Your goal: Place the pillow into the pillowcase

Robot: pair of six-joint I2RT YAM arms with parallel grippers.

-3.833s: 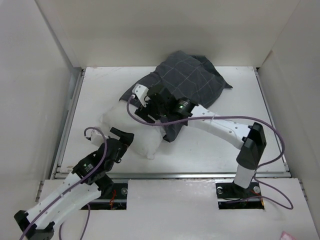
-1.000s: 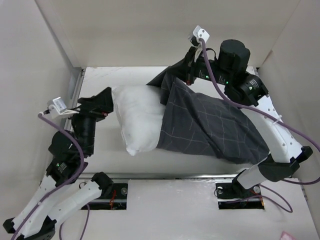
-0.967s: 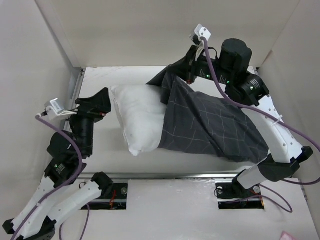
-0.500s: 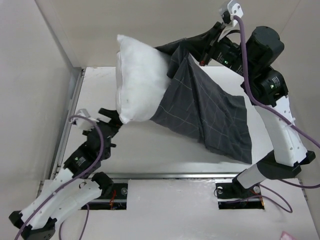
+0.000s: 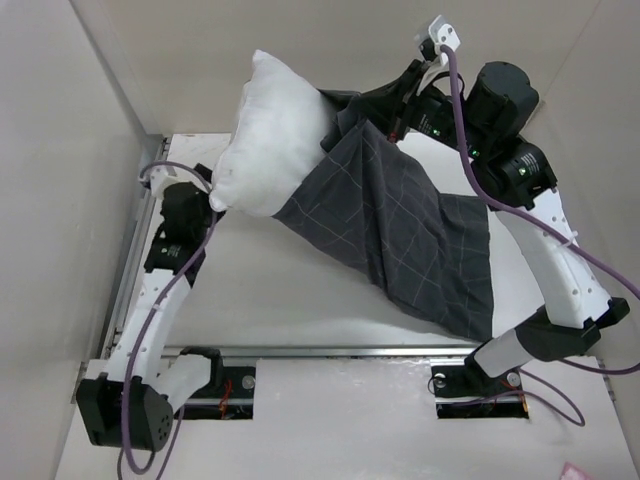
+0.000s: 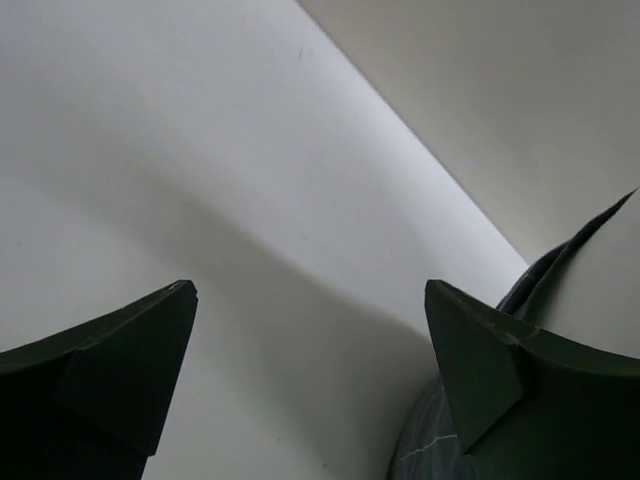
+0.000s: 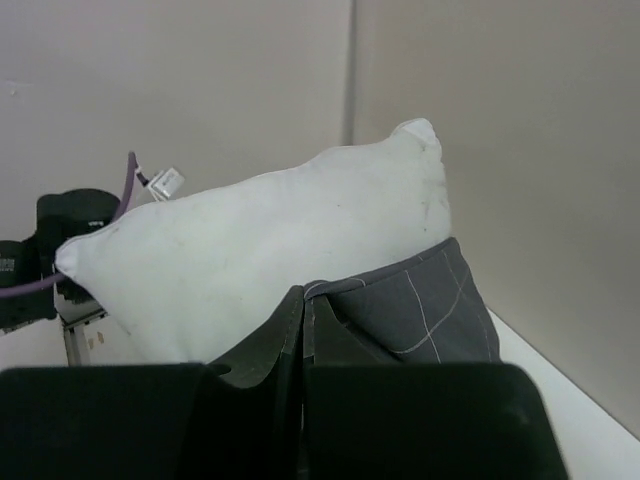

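White table [image 5: 300,295] enclosed by plain beige walls [image 5: 180,60], three sides

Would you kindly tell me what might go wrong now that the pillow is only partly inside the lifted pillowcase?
1. The right gripper pinches just one edge of the pillowcase, so the fabric may slip under the load.
2. Much of the pillow sticks out of the mouth, and the open left gripper holds nothing, so the pillow could slide back out.
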